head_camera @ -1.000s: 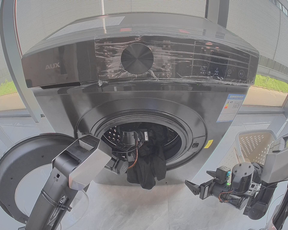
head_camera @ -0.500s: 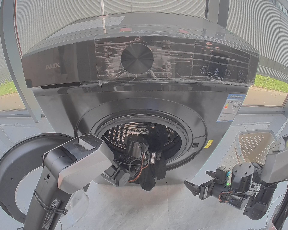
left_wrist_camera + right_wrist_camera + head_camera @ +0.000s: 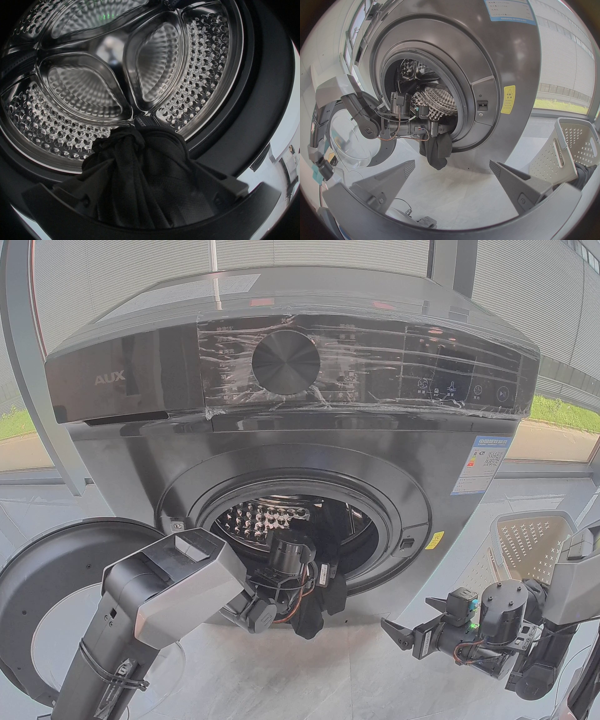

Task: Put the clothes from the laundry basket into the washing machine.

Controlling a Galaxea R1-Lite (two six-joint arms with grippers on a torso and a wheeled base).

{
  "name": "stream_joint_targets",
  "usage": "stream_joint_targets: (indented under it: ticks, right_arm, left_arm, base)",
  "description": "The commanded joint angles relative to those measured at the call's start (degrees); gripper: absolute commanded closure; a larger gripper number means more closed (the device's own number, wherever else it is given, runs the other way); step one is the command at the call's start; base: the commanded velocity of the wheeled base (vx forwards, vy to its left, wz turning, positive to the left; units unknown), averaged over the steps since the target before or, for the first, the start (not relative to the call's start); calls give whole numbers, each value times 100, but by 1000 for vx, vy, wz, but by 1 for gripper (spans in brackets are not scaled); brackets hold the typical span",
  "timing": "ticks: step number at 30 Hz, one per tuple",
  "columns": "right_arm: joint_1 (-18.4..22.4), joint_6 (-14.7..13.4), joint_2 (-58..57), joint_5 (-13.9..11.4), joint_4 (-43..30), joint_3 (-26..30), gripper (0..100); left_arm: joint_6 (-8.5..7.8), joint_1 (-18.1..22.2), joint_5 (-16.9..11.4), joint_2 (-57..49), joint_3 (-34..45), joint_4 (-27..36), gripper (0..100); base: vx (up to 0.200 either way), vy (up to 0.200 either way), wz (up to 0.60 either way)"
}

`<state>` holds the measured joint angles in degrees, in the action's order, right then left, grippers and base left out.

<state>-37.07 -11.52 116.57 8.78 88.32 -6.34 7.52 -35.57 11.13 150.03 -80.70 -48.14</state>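
1. Currently, locate the left gripper point(image 3: 322, 577) at the lower edge of the round opening of the washing machine point(image 3: 300, 446). Its fingers are clenched on a black garment point(image 3: 309, 615).
2. Check the left wrist view: the left gripper point(image 3: 140, 125) pinches a bunched knot of the black garment point(image 3: 140, 175) at its fingertips. That knot sits just at the front rim of the perforated steel drum point(image 3: 78, 90).
3. Note where the black garment point(image 3: 436, 153) lies. Its upper part is held at the mouth of the opening. The rest drapes over the lower lip and hangs down the front panel, with its bottom end above the floor point(image 3: 350, 677).
4. Confirm that the door point(image 3: 56, 577) stands swung fully open on the robot's left side of the machine.
5. Locate the right gripper point(image 3: 409, 618) low in front of the machine, on the robot's right and well apart from the garment. Its fingers are spread wide with nothing between them, as the right wrist view shows point(image 3: 450, 164).
6. Find the laundry basket point(image 3: 531, 540) on the floor just beside the machine's right corner, near the right arm. A dark item point(image 3: 586, 173) lies inside the laundry basket point(image 3: 568, 147); you cannot tell what it is.
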Motion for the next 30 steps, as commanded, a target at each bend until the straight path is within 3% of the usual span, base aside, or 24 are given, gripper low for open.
stream_joint_targets:
  ticks: [1,4,8,13,16,18,27,28,30]
  right_arm:
    - [-11,-8,-2,1,1,1,0]
    - [-19,-8,6,1,1,1,0]
    - [-19,-8,24,1,1,1,0]
    - [-90,-17,24,1,1,10,0]
    - [-99,-52,24,1,1,19,0]
    - [-99,-52,24,1,1,19,0]
    - [-116,-52,33,1,1,27,0]
    - [-116,-52,42,1,1,27,0]
    - [-116,-52,42,1,1,27,0]
  left_arm:
    - [4,6,3,158,-86,6,100]
    - [-23,59,65,264,-253,-46,100]
    - [30,103,276,501,-877,-345,100]
    - [118,226,434,439,-1053,-415,100]
    - [109,402,821,562,-1422,-477,100]
    - [92,551,935,703,-1756,-495,100]
    - [92,701,944,686,-1993,-600,100]
    - [100,701,944,686,-1993,-591,0]
    - [109,701,944,686,-1967,-582,0]
  base:
    - [0,0,0]
    - [0,0,0]
    - [0,0,0]
    - [0,0,0]
    - [0,0,0]
    - [0,0,0]
    - [0,0,0]
    - [0,0,0]
    - [0,0,0]
